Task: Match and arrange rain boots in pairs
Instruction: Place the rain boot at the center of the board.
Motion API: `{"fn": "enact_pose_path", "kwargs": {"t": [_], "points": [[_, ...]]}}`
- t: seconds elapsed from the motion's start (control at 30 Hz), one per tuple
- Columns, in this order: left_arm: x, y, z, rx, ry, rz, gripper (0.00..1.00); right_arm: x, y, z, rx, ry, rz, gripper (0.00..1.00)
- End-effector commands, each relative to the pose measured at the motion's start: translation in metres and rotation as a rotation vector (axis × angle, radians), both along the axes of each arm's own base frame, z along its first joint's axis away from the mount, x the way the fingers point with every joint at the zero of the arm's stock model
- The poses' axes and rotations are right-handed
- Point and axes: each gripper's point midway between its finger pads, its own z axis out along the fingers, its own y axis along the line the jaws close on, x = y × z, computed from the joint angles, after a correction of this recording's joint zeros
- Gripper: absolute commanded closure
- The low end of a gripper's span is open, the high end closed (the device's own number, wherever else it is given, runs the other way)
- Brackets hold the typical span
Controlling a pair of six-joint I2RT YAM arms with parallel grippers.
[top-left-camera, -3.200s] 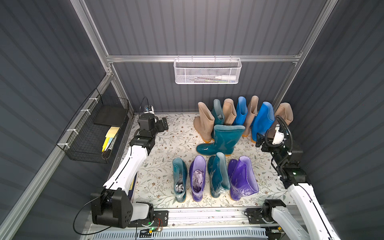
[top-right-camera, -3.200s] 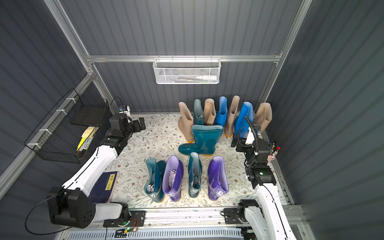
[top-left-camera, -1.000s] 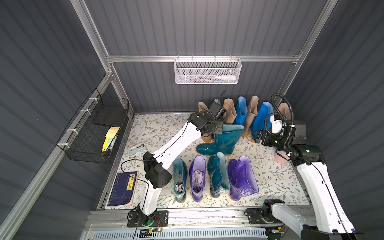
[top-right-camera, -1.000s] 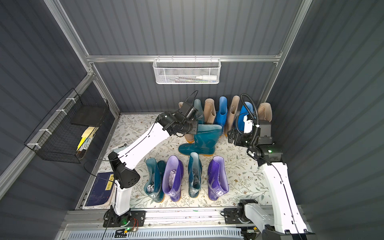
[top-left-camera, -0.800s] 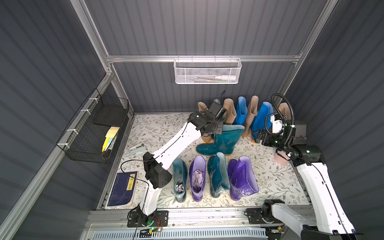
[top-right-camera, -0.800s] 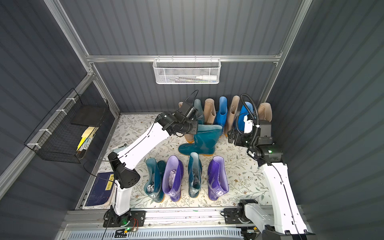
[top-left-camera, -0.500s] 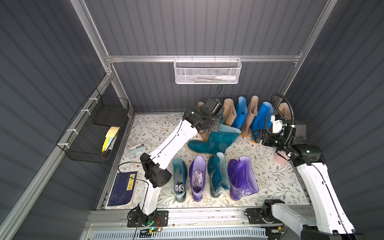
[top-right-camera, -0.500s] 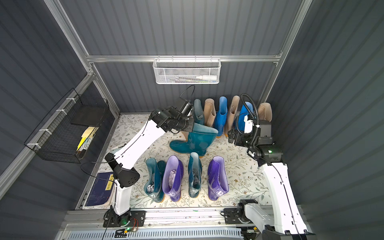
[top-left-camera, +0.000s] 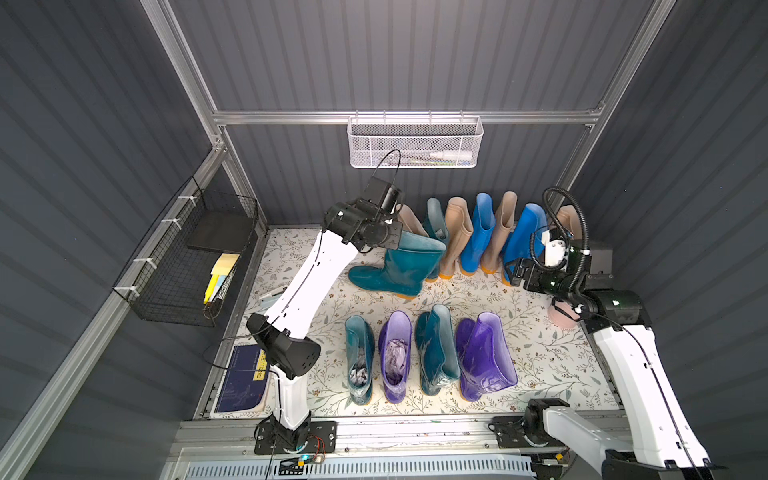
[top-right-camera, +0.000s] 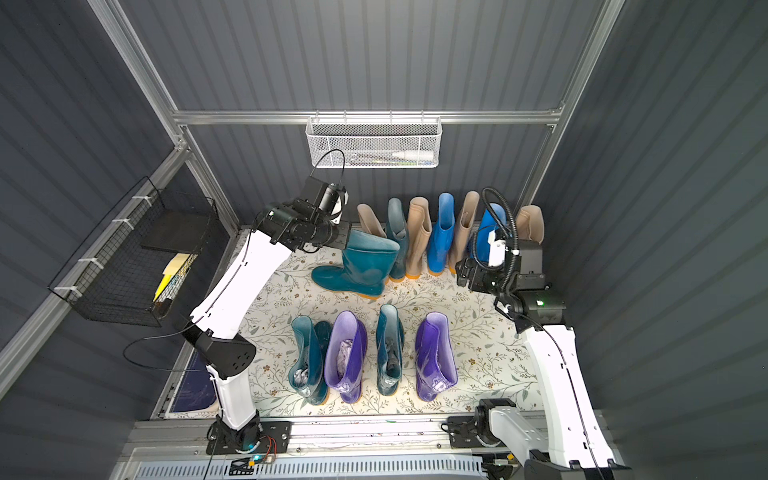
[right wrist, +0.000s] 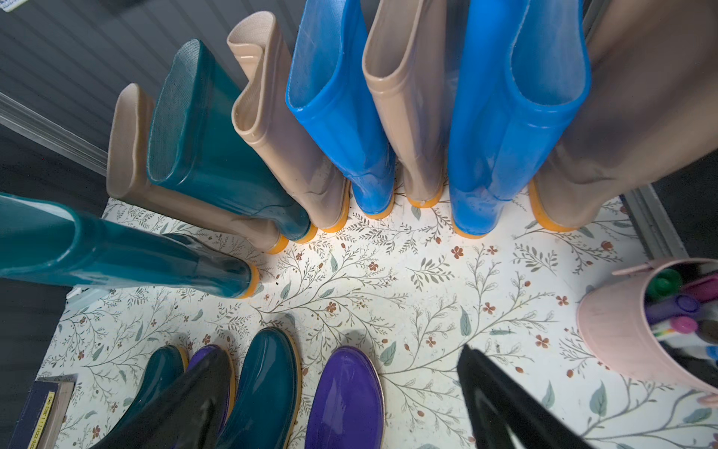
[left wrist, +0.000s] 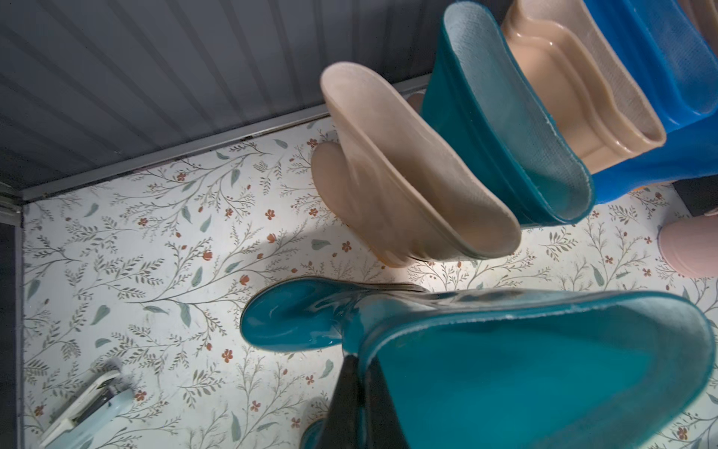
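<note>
A booth with dark grey ribbed walls holds a white floral-print worktop (top-left-camera: 540, 353). The left pincer (left wrist: 361, 373) is clamped on the top rim of a dark teal rain boot (top-left-camera: 399, 266), pinching the shaft wall. The boot hangs tilted below it with its toe pointing away from the right pincer (top-left-camera: 518, 274). Whether the sole touches the worktop cannot be told. The right pincer hovers with its fingers wide apart and holds nothing.

The glossy rubber looks slippery on the outside. The tall shaft is probably soft enough to fold, so the rim is likely the safest place to hold.

Just behind the left pincer, the back row (top-left-camera: 484, 237) of seven boots stands against the rear wall in beige, teal and blue. Its nearest beige boot (left wrist: 408, 194) leans close to the held one and could be knocked. Between both pincers and the robot's bases, the front row (top-left-camera: 432, 349) alternates teal and purple, so it is not paired. A pink cup (right wrist: 614, 334) of markers stands just beside the right pincer.
</note>
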Motion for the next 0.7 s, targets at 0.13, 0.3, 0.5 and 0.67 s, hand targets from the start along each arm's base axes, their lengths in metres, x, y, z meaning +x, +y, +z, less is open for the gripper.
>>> {"fn": "enact_pose_path", "kwargs": {"t": [0.13,0.3,0.5,0.67], "points": [[0.025,0.043,0.035,0.05,-0.16,0.009,1.0,-0.001,0.004,0.007,0.018,-0.019,0.014,0.05],[0.042,0.054,0.041,0.105,-0.213,-0.061,1.0,-0.002,0.006,0.007,0.022,-0.02,0.022,0.05],[0.051,0.055,0.021,0.176,-0.187,-0.261,1.0,-0.003,0.008,0.007,0.031,-0.019,0.034,0.05],[0.063,0.069,-0.01,0.241,-0.121,-0.368,1.0,-0.004,0.01,0.004,0.036,-0.012,0.041,0.05]]}}
